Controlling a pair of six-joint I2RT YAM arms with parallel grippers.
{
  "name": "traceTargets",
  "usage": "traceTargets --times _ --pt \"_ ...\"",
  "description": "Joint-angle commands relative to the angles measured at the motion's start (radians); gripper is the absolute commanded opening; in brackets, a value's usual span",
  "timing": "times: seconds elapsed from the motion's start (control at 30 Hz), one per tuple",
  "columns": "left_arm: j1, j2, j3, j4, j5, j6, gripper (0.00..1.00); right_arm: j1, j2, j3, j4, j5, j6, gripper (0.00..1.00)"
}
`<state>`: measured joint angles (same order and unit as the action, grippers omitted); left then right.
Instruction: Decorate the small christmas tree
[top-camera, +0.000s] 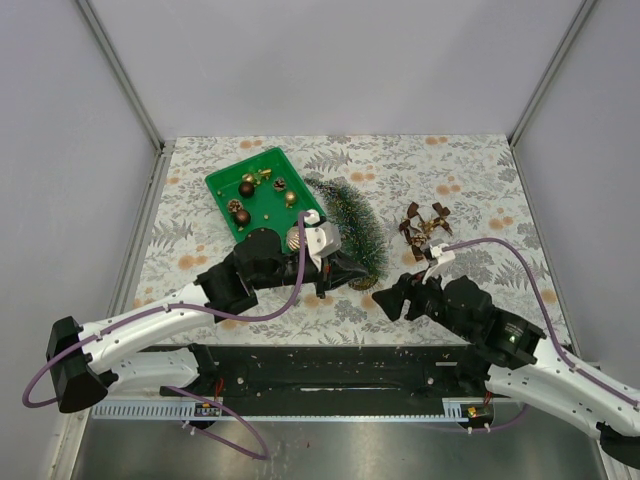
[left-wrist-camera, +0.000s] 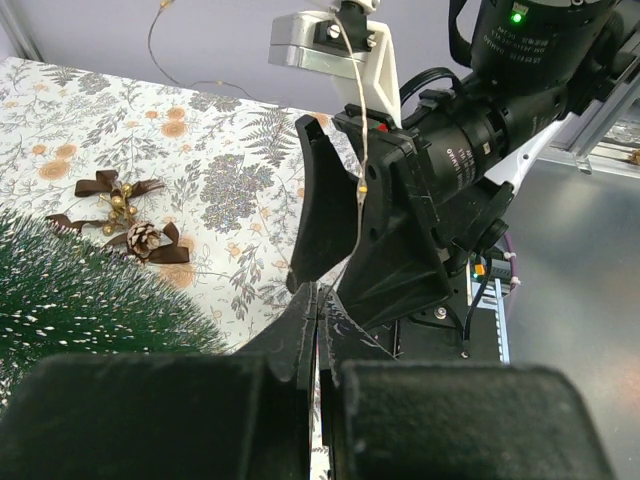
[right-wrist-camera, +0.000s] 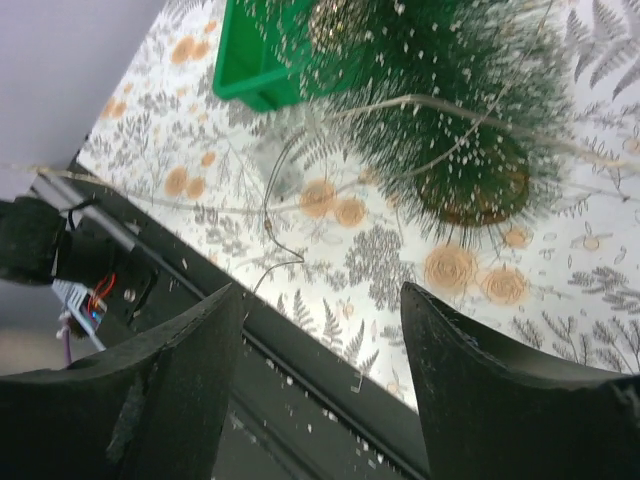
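The small christmas tree (top-camera: 352, 222) lies on its side on the floral table, tip toward the green tray, and its wooden disc base (right-wrist-camera: 470, 190) faces the right wrist camera. My left gripper (top-camera: 348, 272) is by the tree's base end. It is shut (left-wrist-camera: 320, 295) on a thin light wire (left-wrist-camera: 358, 150) that runs up from its tips. Another stretch of the wire (right-wrist-camera: 268, 225) loops over the tablecloth beside the tree. My right gripper (top-camera: 385, 298) hovers just right of the left one, over the table's near edge. It is open (right-wrist-camera: 320, 295) with nothing between its fingers.
A green tray (top-camera: 222, 188) at the back left holds several ball ornaments. A brown bow-and-pinecone ornament (top-camera: 424, 226) lies right of the tree and also shows in the left wrist view (left-wrist-camera: 140, 238). The table's dark front rail (right-wrist-camera: 300, 370) runs under the right gripper.
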<state>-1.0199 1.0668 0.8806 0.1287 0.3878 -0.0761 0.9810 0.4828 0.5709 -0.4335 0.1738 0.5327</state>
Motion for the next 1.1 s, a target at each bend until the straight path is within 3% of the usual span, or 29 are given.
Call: traceTargets --times 0.0,0.2,0.33,0.47,0.7,0.9,1.07 --pt "0.004 -0.03 0.027 0.046 -0.003 0.004 0.0 0.005 -0.006 -0.046 0.278 0.115 -0.02 0.71" --pt "0.009 -0.034 0.021 0.049 -0.006 0.006 0.0 0.005 0.083 -0.071 0.423 0.076 -0.008 0.56" --pt "0.011 -0.039 0.017 0.046 0.0 0.002 0.0 0.005 0.08 -0.083 0.444 0.069 0.013 0.27" --pt "0.014 -0.05 0.006 0.048 -0.003 0.004 0.0 0.005 -0.013 -0.06 0.301 0.125 0.015 0.02" --pt "0.032 -0.09 -0.04 0.052 -0.004 -0.001 0.0 0.005 -0.15 0.093 0.073 0.213 -0.066 0.0" --pt "0.101 -0.157 -0.098 0.048 0.013 -0.036 0.0 0.005 0.003 0.292 -0.057 0.243 -0.203 0.0" --pt "0.156 -0.235 -0.16 0.019 0.04 -0.047 0.0 0.007 0.103 0.411 -0.01 0.308 -0.382 0.0"
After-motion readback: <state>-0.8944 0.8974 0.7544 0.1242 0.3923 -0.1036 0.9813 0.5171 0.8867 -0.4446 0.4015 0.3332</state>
